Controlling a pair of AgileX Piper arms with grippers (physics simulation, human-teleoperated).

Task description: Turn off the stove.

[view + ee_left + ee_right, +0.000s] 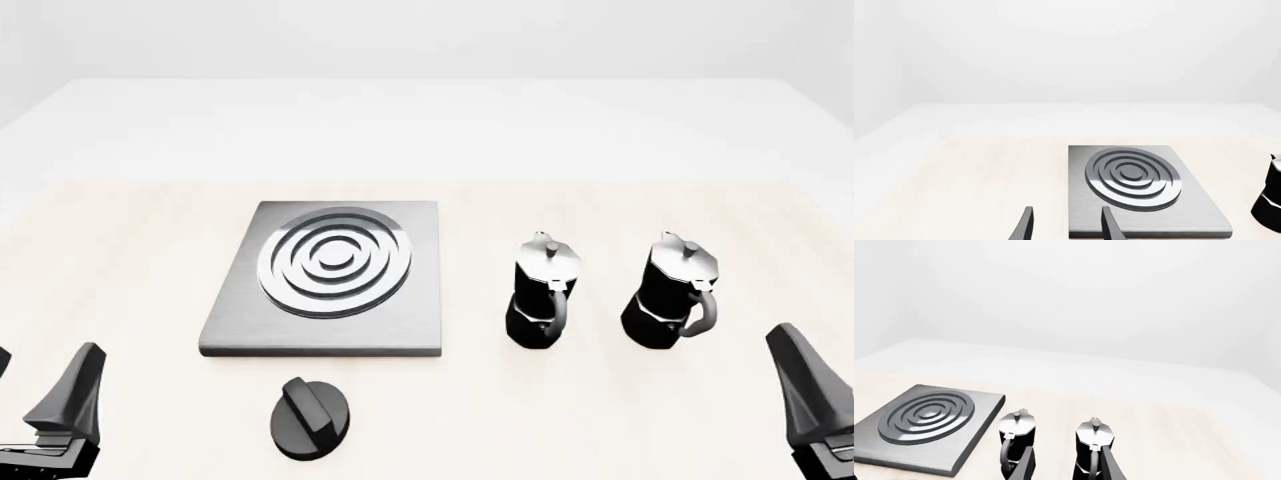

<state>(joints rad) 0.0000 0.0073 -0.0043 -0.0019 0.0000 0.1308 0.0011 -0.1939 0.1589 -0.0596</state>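
Left hand [40, 410] spread | right hand [1066, 465] spread | knob [311, 417] before stove [334, 275], untouched

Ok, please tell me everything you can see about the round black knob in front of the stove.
The knob is a round black disc with a raised ridge across its top, matte like plastic. It lies flat on the pale table, apart from the grey stove slab, just before the slab's near edge and towards its left half. Nothing touches it. Both arms wait at the near corners. Only the front view shows it whole.
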